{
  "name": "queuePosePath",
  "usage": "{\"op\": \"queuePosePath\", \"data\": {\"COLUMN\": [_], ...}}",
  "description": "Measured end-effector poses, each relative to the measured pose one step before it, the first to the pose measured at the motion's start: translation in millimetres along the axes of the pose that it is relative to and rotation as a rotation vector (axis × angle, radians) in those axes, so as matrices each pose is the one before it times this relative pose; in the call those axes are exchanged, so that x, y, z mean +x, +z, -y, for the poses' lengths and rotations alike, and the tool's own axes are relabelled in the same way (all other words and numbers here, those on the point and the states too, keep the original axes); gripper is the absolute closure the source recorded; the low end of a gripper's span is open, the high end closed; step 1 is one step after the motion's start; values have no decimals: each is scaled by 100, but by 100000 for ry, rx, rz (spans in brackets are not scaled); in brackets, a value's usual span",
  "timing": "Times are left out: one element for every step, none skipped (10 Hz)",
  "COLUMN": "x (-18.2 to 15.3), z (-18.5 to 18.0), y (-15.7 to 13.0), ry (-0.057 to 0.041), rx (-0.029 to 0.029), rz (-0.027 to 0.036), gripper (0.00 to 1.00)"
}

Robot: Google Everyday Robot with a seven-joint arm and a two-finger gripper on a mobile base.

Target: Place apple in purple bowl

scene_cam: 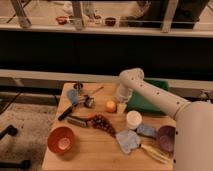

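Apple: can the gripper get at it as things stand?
Probably yes. The gripper hangs open close beside the apple. The apple's top looks free, and the white cup stands apart from it, nearer the camera, so a short sideways move should do.

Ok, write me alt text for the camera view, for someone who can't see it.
A white robot arm reaches over a wooden table, its open claw just beside a yellow-orange apple. A purple bowl sits at the picture's lower right, an orange bowl at the lower left, a white cup between.
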Motion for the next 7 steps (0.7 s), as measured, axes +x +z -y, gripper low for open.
{"op": "queuePosePath", "data": {"x": [-1050, -750, -555, -243, -140, -56, 30], "z": [-180, -196, -117, -51, -6, 50, 60], "y": [142, 119, 38, -11, 7, 30, 85], "ry": [-1631, -1203, -988, -405, -257, 94, 260], "rx": [-8, -100, 60, 72, -3, -5, -33], "rz": [489, 324, 308, 163, 56, 225, 342], "gripper": [20, 20, 20, 20, 20, 20, 20]}}
